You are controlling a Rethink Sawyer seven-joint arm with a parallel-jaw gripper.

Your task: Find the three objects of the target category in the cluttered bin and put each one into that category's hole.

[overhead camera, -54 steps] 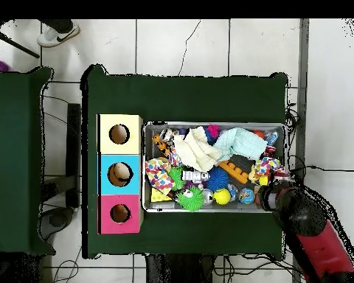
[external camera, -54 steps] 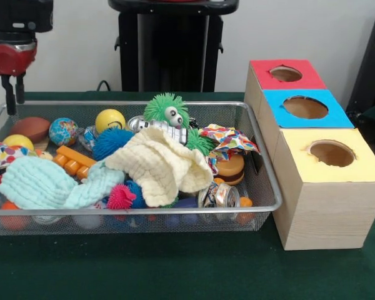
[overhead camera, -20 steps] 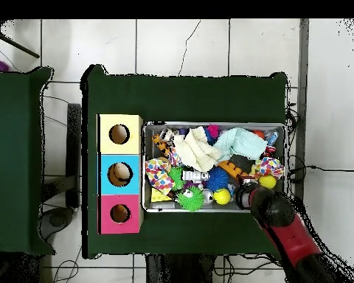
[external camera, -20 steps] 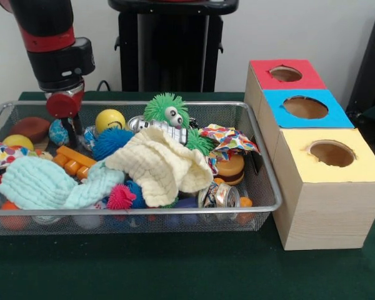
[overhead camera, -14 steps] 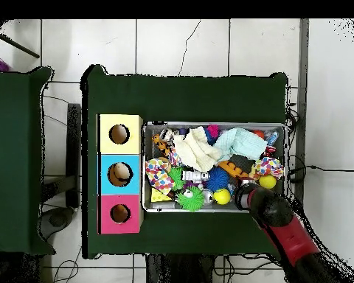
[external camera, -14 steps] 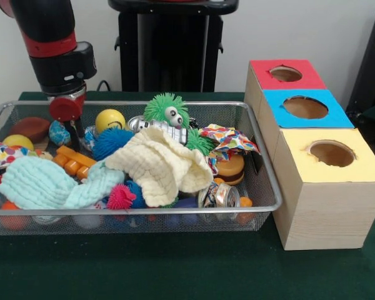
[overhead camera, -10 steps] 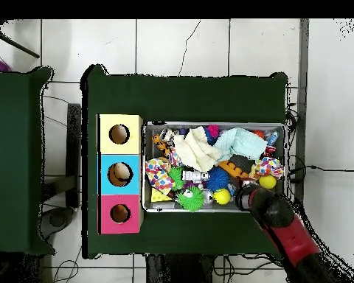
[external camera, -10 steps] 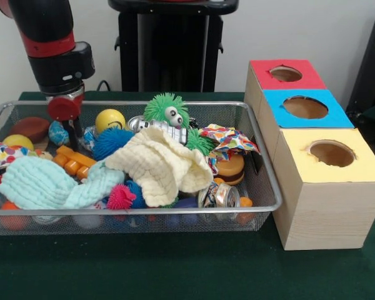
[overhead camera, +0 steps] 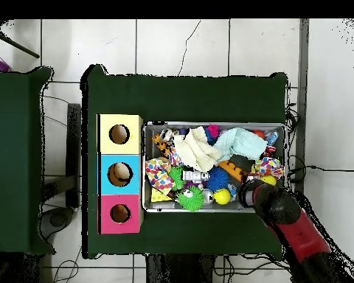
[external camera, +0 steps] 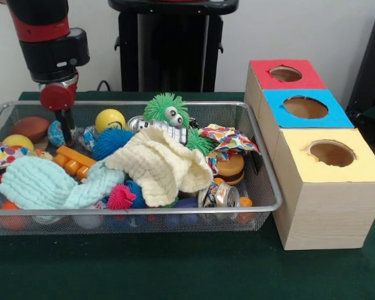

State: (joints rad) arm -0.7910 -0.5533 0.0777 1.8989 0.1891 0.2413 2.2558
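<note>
Front view: the pincer [external camera: 66, 131] reaches into the far left corner of the wire bin [external camera: 262, 181], beside a blue globe ball [external camera: 55, 132]; whether it grips cannot be told. Three boxes [external camera: 328, 187] with holes stand right of the bin on the table [external camera: 175, 269].

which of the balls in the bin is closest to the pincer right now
The blue-and-green globe ball, right beside the pincer at the bin's back. The yellow smiley ball sits farther along the back wall, and the plain yellow ball lies farther forward.
</note>
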